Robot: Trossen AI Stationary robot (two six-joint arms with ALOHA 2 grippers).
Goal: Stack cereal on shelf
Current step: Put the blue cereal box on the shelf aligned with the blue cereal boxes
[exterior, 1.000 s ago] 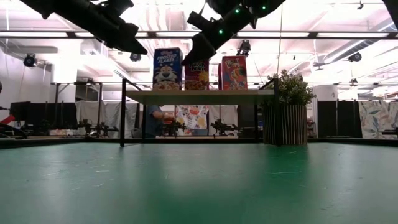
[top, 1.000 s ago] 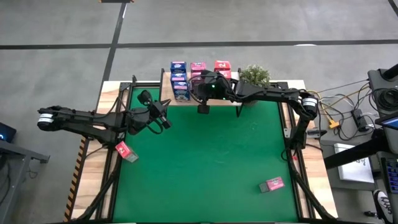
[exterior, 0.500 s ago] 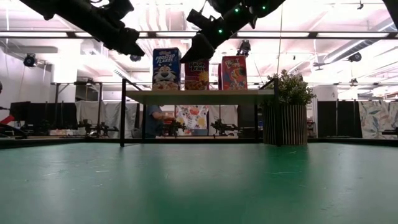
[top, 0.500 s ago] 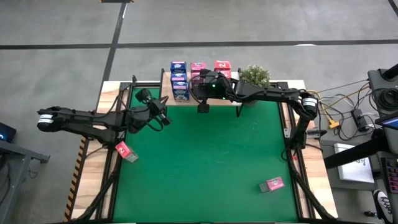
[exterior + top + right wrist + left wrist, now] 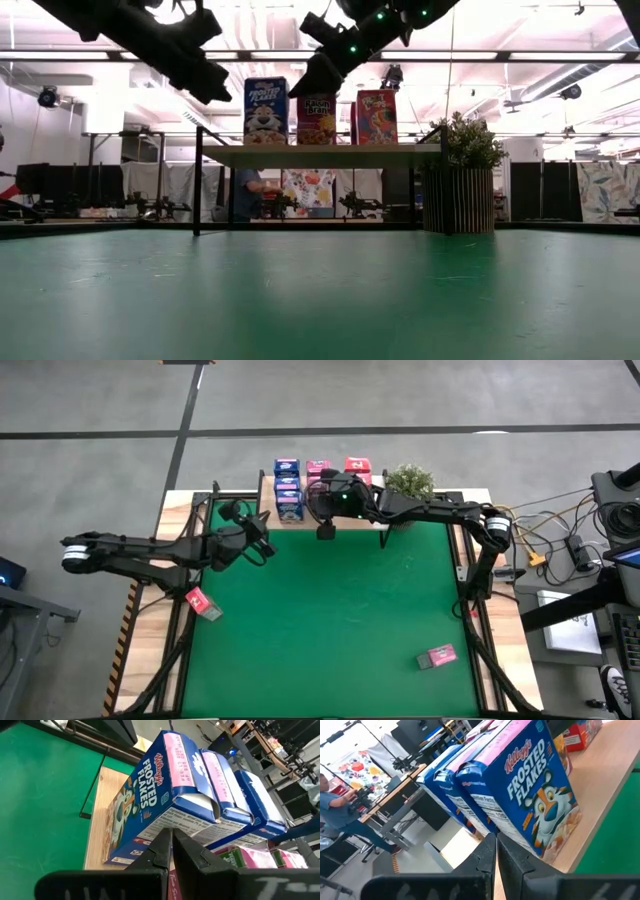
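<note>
Blue Kellogg's Frosted Flakes boxes (image 5: 530, 795) stand on the wooden shelf (image 5: 268, 512), red boxes behind partly hidden, while left gripper (image 5: 496, 851) and right gripper (image 5: 169, 840) hover nearby, fingers pressed together, empty.

blue cereal box (image 5: 535, 795) — "Kellogg's FROSTED FLAKES" | same box (image 5: 150, 790) — "FROSTED FLAKES"

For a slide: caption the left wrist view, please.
Shut left gripper faces a row of blue Frosted Flakes boxes standing on the wooden shelf.
</note>
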